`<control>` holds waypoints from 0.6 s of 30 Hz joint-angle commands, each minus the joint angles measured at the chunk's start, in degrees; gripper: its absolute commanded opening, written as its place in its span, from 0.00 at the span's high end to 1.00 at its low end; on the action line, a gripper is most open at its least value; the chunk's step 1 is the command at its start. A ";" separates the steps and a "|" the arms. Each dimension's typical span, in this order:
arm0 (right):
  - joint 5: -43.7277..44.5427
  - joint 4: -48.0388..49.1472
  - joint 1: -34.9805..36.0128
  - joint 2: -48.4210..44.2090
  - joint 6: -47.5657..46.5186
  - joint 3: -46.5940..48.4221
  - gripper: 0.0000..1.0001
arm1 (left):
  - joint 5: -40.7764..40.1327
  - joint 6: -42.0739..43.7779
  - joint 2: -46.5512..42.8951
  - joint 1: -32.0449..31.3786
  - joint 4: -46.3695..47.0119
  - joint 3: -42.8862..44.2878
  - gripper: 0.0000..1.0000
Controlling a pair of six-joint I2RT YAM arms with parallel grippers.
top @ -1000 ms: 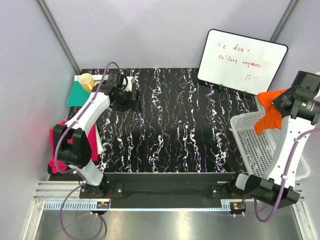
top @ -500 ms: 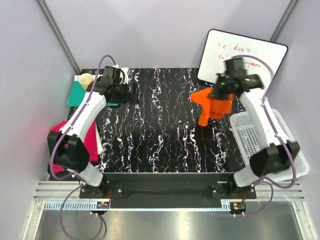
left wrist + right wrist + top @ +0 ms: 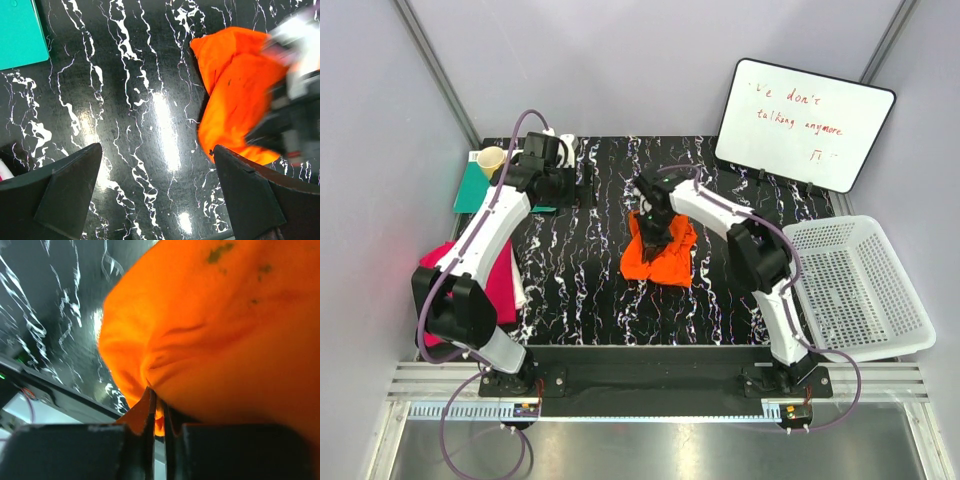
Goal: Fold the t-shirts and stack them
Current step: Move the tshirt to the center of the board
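Top view, where the cloth is: the orange t-shirt (image 3: 660, 262) is lying in a crumpled heap at the middle of the bench (image 3: 730, 310), well apart from the white basket (image 3: 865, 290). The magenta t-shirt (image 3: 506, 290) is sitting bunched at the left edge, partly hidden by the left arm.
Top view, arms: the right pincer (image 3: 655, 224) is reaching down into the middle of the orange heap. The left pincer (image 3: 586, 190) is hovering near the far left, just beside the teal mat (image 3: 473, 192).
Left wrist view, pincer state: you are seeing its fingers spread wide and holding nothing. The orange cloth is showing ahead on the right, with a blurred part of the other arm over it.
Right wrist view, pincer state: the jaws are pressing almost together and pinching a thin fold of orange cloth, which is bulging over them.
Handling, a judgement: you are dealing with light, limp, unbreakable cloth that will sag and drape from any single pinch, and a thin fold may slip out.
Where to take hold, a judgement: aim for two corners of a hem or the shoulders, one per pincer. The heap is hiding those edges for now.
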 commanded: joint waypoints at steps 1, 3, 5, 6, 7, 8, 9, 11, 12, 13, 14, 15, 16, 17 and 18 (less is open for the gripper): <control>-1.13 -5.59 0.73 -2.42 -3.81 5.61 0.84 | -1.09 0.20 -1.52 -0.40 0.85 -0.71 0.01; 4.38 -5.24 0.38 -4.89 -4.52 5.61 0.76 | -0.13 0.28 -0.73 -0.74 0.67 -0.44 0.01; 7.39 -4.72 -0.32 -8.75 -4.52 4.73 0.55 | 1.01 0.28 0.94 -1.10 0.59 0.26 0.01; 8.27 -3.58 -1.63 -9.81 -4.43 4.12 0.53 | 2.32 0.20 1.64 -1.71 0.67 0.61 0.01; 8.37 -3.13 -2.34 -11.65 -4.52 3.16 0.52 | 2.68 0.20 3.39 -2.24 0.67 1.57 0.01; 8.37 -2.43 -3.39 -12.45 -4.43 2.63 0.47 | 3.12 0.20 4.36 -2.76 0.67 2.19 0.01; 8.98 -1.91 -4.27 -13.15 -4.17 2.10 0.45 | 4.08 0.20 6.55 -3.90 0.67 2.89 0.01; 8.81 -0.68 -7.52 -14.83 -3.64 0.43 0.38 | 5.23 0.20 8.76 -5.14 0.85 5.44 0.01; 8.81 -0.06 -8.57 -15.35 -3.38 -0.19 0.36 | 6.45 0.28 11.38 -6.27 0.59 6.49 0.01; 8.55 0.38 -10.85 -15.97 -3.11 -1.24 0.36 | 6.90 0.37 12.71 -6.98 0.67 8.85 0.01; 8.46 1.34 -11.74 -16.23 -2.85 -1.86 0.32 | 7.43 0.46 13.94 -7.60 0.59 9.92 0.01; 7.50 1.87 -12.62 -16.41 -2.93 -2.38 0.31 | 8.30 0.55 16.48 -8.91 0.50 11.15 0.01; 6.97 2.23 -13.24 -15.98 -3.02 -2.82 0.31 | 8.66 0.46 17.72 -9.44 0.50 13.51 0.01; 6.70 2.32 -14.20 -15.54 -2.94 -2.83 0.31 | 9.01 0.55 18.86 -10.06 0.50 14.58 0.01; 6.79 2.32 -14.38 -15.01 -2.93 -2.83 0.30 | 9.62 0.55 21.22 -11.28 0.41 15.63 0.01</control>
